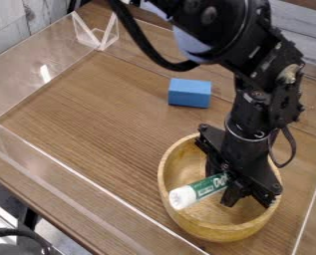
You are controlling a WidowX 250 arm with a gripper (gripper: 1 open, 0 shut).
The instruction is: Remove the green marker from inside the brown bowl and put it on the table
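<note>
Desk [94, 110]: brown wood-grain surface, smooth, showing a soft sheen where light is falling on it.

Walls [47, 45] around the desk: clear acrylic, glossy, edges catching bright highlights.

Brown bowl [187, 224] on the desk: light tan wood, thick rim, smooth, looking satin rather than shiny.

Green marker [200, 189] inside the bowl: looking like smooth plastic, green barrel with white print, white cap end slightly glossy.

Blue block [191, 93] on the desk beyond the bowl: matt, looking soft, like foam.

Gripper [240, 189] over the bowl: black, mostly matt, looking like hard plastic or painted metal; cannot tell which. Black cables [147, 40] above are looking rubbery, faintly shiny.
</note>
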